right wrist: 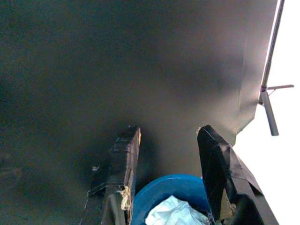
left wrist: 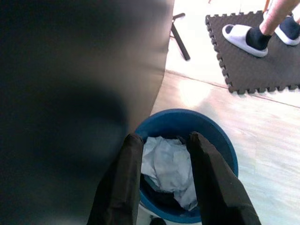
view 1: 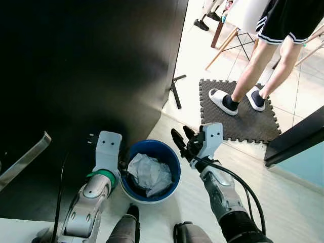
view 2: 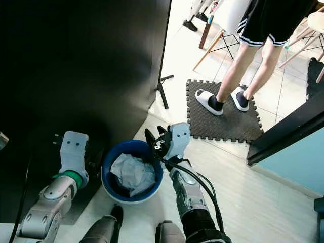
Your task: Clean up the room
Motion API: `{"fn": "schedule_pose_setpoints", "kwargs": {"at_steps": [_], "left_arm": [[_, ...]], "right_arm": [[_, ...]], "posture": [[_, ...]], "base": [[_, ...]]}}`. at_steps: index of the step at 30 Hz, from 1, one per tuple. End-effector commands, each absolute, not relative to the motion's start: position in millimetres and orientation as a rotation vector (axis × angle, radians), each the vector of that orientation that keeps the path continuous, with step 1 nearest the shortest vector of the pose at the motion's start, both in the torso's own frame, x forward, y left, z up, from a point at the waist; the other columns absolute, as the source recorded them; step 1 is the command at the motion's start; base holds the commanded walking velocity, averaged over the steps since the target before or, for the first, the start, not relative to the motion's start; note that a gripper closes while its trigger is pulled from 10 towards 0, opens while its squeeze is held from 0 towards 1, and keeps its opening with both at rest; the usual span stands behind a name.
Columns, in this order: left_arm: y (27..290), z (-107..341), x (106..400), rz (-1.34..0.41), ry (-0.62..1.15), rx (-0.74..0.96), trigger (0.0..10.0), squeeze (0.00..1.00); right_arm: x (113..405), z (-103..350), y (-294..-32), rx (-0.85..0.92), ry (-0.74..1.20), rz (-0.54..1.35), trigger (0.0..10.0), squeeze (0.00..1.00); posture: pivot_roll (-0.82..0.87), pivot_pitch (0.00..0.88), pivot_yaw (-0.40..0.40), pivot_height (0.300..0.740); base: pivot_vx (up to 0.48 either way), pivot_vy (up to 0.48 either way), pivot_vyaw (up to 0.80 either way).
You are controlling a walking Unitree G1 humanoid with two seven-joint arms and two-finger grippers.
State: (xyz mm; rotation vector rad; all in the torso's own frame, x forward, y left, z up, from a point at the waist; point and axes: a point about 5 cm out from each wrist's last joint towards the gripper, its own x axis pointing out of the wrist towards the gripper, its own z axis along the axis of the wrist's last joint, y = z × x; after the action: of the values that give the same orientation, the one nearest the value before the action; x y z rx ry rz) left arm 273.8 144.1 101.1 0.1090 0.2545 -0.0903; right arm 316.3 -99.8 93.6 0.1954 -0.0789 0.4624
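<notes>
While parted, both pincers (view 1: 183, 135) (left wrist: 161, 150) flank bucket (view 1: 169, 157).

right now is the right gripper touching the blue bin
No. In the left eye view the right gripper hangs open by the blue bin rim, its fingertips clear of the edge; this view shows a clear gap.

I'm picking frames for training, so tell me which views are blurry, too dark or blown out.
Left wrist view: soft focus, black panel smeared, glare patch on the floor. Right wrist view: mostly dark panel, floor overexposed to white at the edge. Eye views: sharp, blue bin and crumpled paper clear, panel nearly featureless.
</notes>
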Motion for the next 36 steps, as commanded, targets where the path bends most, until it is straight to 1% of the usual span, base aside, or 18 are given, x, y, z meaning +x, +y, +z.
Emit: {"fn": "schedule_pose_setpoints", "kwargs": {"at_steps": [1, 4, 21, 36], "left_arm": [[143.7, 93.9, 271.7, -0.087, 0.276, 0.117, 10.0, 0.0], [144.2, 95.8, 274.3, -0.075, 0.262, 0.117, 10.0, 0.0], [142.7, 97.2, 277.2, -0.076, 0.254, 0.107, 10.0, 0.0], [145.7, 98.0, 279.7, -0.066, 0.254, 0.084, 10.0, 0.0]], "right_arm": [[311.6, 85.0, -101.9, 0.205, -0.042, 0.45, 10.0, 0.0], [311.4, 85.1, -101.4, 0.209, -0.04, 0.449, 10.0, 0.0], [308.9, 83.9, -103.2, 0.212, -0.021, 0.439, 10.0, 0.0], [309.2, 85.3, -101.3, 0.216, -0.019, 0.44, 10.0, 0.0]], "posture": [[0.0, 0.134, 0.021, 0.714], [0.0, 0.135, 0.022, 0.714], [0.0, 0.139, 0.026, 0.714], [0.0, 0.134, 0.032, 0.714]], "base": [[0.0, 0.0, 0.0], [0.0, -0.121, 0.0], [0.0, -0.412, 0.0], [0.0, 0.0, 0.0]]}}
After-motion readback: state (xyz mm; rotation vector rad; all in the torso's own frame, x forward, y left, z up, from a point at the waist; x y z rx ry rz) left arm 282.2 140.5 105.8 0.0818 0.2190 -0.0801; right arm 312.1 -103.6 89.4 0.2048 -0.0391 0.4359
